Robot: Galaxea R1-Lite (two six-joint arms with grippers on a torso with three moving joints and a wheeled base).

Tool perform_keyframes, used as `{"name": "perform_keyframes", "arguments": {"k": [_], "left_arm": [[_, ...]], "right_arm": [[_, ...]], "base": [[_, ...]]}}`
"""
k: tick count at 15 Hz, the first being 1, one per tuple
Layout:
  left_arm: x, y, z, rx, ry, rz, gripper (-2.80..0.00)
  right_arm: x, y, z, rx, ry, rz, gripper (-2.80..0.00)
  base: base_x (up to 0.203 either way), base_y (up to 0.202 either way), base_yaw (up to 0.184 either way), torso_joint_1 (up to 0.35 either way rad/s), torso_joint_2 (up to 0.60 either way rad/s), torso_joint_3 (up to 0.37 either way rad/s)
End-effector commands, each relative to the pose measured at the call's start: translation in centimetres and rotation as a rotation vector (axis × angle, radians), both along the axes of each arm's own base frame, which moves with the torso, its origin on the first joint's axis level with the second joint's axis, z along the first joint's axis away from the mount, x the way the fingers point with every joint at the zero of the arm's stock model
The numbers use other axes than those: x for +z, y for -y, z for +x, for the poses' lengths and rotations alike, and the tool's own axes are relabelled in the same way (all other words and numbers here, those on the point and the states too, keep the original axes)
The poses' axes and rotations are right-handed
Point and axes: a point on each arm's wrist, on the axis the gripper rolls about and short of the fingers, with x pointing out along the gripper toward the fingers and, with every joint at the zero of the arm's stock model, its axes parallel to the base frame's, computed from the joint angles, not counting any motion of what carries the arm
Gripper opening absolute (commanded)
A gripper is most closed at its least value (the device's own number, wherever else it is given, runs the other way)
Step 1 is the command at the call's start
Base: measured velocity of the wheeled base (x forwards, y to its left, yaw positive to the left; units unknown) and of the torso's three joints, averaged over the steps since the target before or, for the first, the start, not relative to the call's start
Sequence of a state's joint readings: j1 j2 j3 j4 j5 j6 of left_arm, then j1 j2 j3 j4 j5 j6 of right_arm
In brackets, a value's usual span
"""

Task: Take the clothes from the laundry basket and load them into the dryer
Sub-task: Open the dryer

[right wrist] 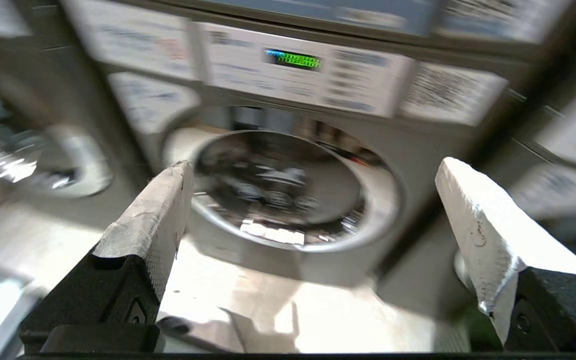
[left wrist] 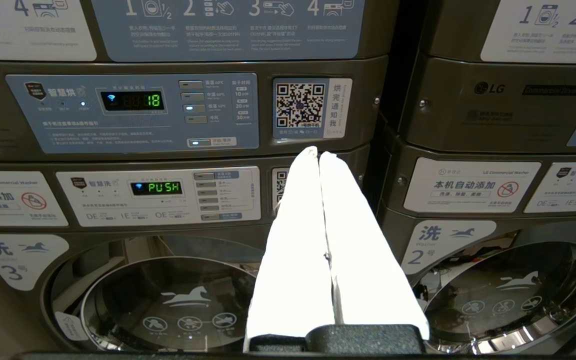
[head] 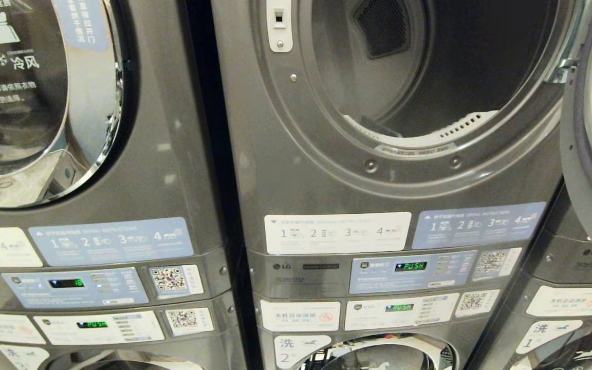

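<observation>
Head view: dryer (head: pixel 285 169), dark grey metal, fills the centre with its round opening bare and a perforated white lip inside. Right gripper (right wrist: pixel 313 200) gapes wide, empty; left gripper (left wrist: pixel 320 155) pressed closed.

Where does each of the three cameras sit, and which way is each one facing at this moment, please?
Head view: on the robot's head, facing the dryer, its door open; none of the robot's body shows.
Left wrist view: behind the shut left hand, facing control panels and two washer doors.
Right wrist view: behind the open right hand, facing a washer door low down; blurred.
Shared: head and left wrist views both show the display reading 18.
</observation>
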State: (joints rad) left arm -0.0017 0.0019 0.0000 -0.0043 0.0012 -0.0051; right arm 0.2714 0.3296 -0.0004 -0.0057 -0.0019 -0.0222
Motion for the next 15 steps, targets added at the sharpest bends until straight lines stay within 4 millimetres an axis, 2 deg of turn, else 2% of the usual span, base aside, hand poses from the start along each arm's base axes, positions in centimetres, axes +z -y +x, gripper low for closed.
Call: {"name": "perform_keyframes", "arguments": {"k": [1,7,15], "left_arm": [[0.0,0.0,0.0,0.000,0.001,-0.001,-2.80],[0.0,0.0,0.0,0.000,0.001,-0.001,-2.80],[0.0,0.0,0.0,0.000,0.001,-0.001,-2.80]], "right_arm": [[0.0,0.0,0.0,-0.172,-0.003,-0.011,0.00],[-0.4,0.1,-2.5,-0.265,0.319,0.037,0.00],[-0.3,0.1,-2.6,-0.278,0.320,0.081,0.00]], "base": [[0.000,0.000,0.000,0.000,0.00,0.000],[0.000,0.000,0.000,0.000,0.00,0.000],[0.000,0.000,0.000,0.000,0.00,0.000]]}}
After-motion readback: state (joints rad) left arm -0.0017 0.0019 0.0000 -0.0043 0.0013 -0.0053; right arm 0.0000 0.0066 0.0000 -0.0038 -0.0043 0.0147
